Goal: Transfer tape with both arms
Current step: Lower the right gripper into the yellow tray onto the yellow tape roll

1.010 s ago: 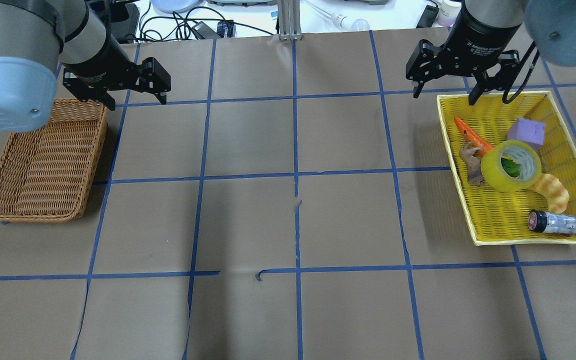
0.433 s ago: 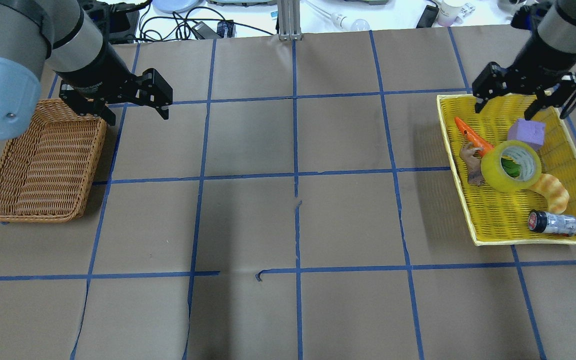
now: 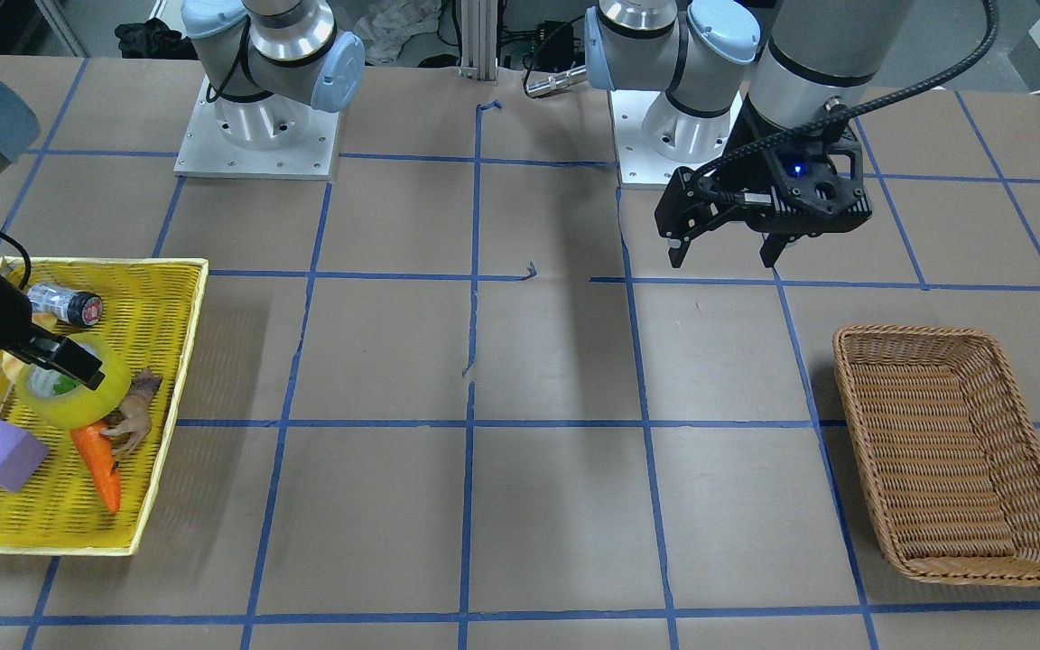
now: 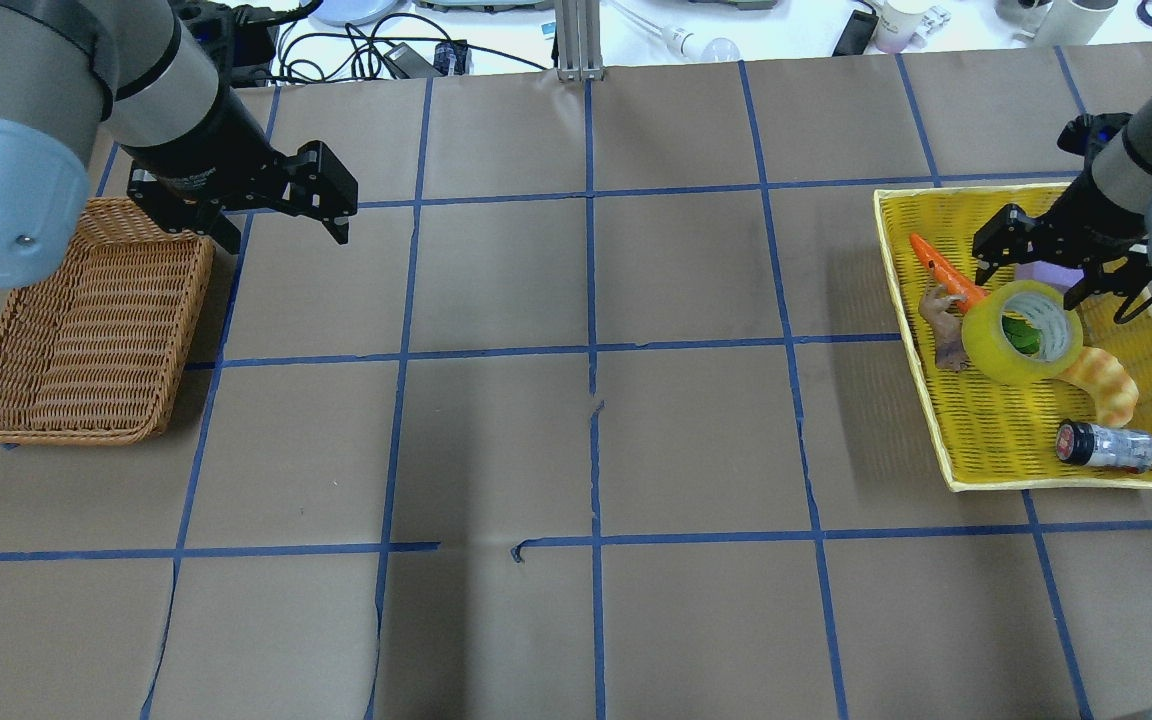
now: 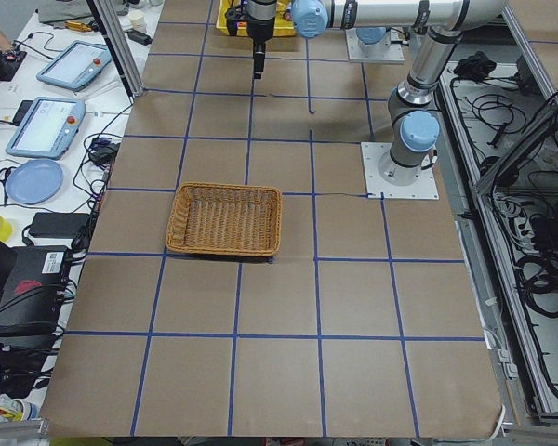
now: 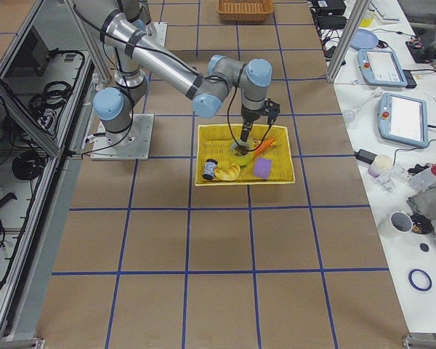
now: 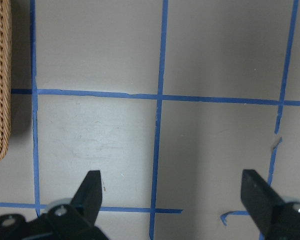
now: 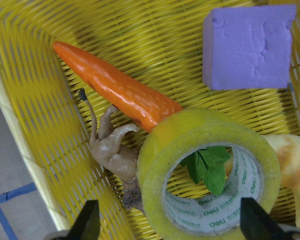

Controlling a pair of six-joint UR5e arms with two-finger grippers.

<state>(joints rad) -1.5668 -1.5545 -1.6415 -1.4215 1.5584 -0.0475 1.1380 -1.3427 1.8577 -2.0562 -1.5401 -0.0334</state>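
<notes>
The tape, a yellow roll with a whitish core, lies tilted in the yellow tray on a carrot and a croissant. It also shows in the front view and the right wrist view. My right gripper is open above the tape's far side, its fingers still well above the roll. My left gripper is open and empty above the table, beside the far corner of the wicker basket; the left wrist view shows only bare table between its fingers.
The tray also holds a purple foam block, a brown toy figure and a small bottle. The wicker basket holds nothing. Blue tape lines grid the brown table. Cables and clutter lie beyond the far edge.
My right gripper has moved from the tray's far rim down over the tape and stays open. My left gripper has shifted slightly toward the table's middle.
</notes>
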